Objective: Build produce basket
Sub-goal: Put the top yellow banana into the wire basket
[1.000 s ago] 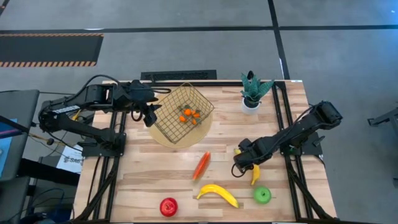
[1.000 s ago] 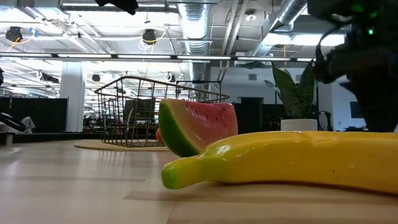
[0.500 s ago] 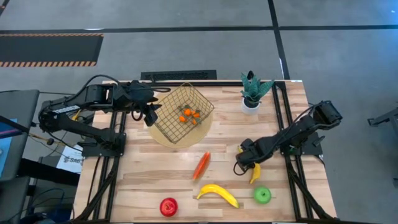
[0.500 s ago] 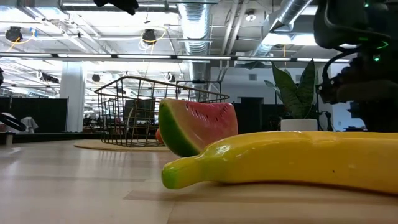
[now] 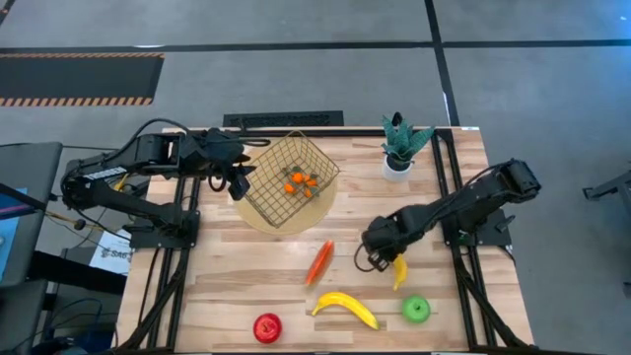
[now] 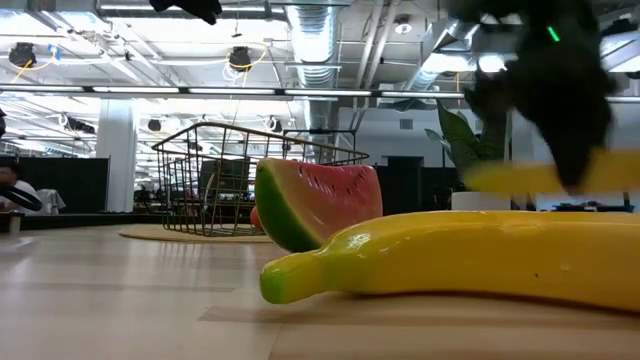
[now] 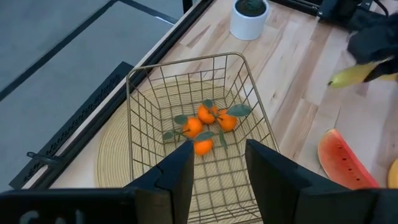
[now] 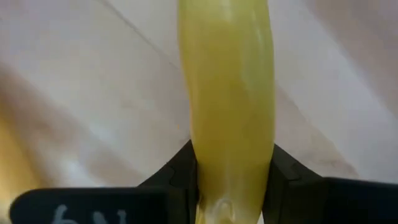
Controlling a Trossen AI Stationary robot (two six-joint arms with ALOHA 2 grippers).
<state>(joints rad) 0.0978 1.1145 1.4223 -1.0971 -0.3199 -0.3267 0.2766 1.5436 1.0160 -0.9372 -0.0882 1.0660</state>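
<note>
Right gripper clamps a banana, blurred in the low view.

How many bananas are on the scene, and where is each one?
2. One banana is held in the right gripper, right of the watermelon slice. The other banana lies near the table's front edge, between the two apples. None seems hidden.

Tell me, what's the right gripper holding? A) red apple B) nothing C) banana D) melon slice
C: in the right wrist view the right gripper has its fingers pressed on both sides of a banana, and the low view shows that banana lifted off the table.
</note>
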